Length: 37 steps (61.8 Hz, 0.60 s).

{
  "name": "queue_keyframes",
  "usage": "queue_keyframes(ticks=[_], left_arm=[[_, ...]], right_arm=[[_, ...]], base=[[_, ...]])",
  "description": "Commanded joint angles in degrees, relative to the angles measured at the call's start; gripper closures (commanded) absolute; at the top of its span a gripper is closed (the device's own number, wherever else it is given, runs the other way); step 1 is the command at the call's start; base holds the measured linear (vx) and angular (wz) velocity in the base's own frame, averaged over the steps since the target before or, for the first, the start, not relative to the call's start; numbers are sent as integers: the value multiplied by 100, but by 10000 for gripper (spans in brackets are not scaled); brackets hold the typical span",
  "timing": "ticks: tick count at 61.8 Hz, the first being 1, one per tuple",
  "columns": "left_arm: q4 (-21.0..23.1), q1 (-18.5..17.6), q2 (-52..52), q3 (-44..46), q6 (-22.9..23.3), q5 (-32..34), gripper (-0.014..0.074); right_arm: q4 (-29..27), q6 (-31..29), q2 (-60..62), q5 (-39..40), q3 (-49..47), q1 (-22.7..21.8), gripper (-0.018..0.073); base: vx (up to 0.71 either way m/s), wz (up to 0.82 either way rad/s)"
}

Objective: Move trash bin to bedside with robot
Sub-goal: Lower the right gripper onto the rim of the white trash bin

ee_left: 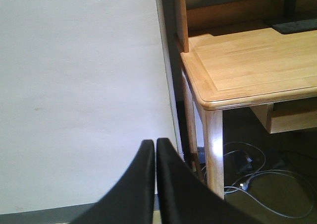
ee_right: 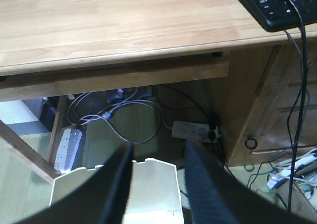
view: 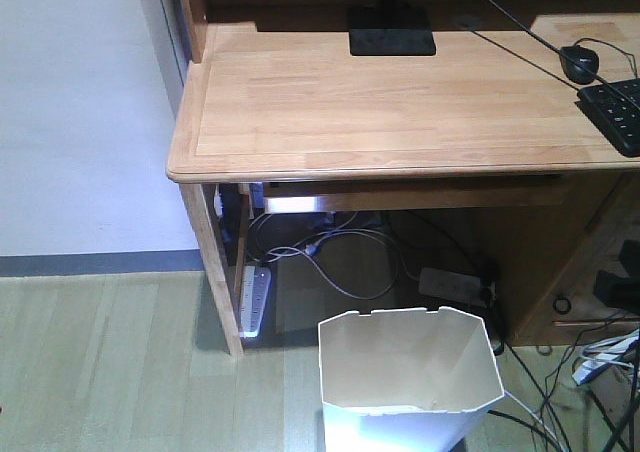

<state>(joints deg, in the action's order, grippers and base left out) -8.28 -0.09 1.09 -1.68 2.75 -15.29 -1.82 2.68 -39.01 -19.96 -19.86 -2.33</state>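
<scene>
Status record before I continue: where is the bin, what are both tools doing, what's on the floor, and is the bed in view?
bin: trash bin upright on the floor in front of the desk
left: left tool shut, holding nothing, facing the wall and the desk corner
right: right tool open, aimed at the bin's rim; contact unclear
floor: power strip and loose cables under the desk
bedside: not in any view

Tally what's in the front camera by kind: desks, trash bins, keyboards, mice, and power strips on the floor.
Desk: 1
Trash bin: 1
Keyboard: 1
Mouse: 1
Power strips: 2
Total: 6
</scene>
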Motion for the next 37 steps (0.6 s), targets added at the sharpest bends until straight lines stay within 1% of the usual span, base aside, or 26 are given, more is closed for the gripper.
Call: queue_keyframes(ticks=[1,4,10,17,29,37], left_arm=[[24,-35,57,-165,46,420,602],[24,-35,57,-165,46,420,602],[24,-35,57,-165,46,420,602],[24,-35,57,-165,46,420,602],[24,-35,57,-165,46,420,602],[24,-35,57,-165,46,420,602]], right_arm=[[-1,16,-30,290,-212,-29,158],[-1,16,-30,290,-212,-29,105],[12,16,-46,253,-292,-29,48],[19,16,-375,37,-609,-29,43],[14,8,-1748,-675,-1438,-29,50],[14,-237,-2601,-777,-1814,-29,50]], base=[[0,0],[0,0],[0,0],[0,0],[0,0],[0,0]])
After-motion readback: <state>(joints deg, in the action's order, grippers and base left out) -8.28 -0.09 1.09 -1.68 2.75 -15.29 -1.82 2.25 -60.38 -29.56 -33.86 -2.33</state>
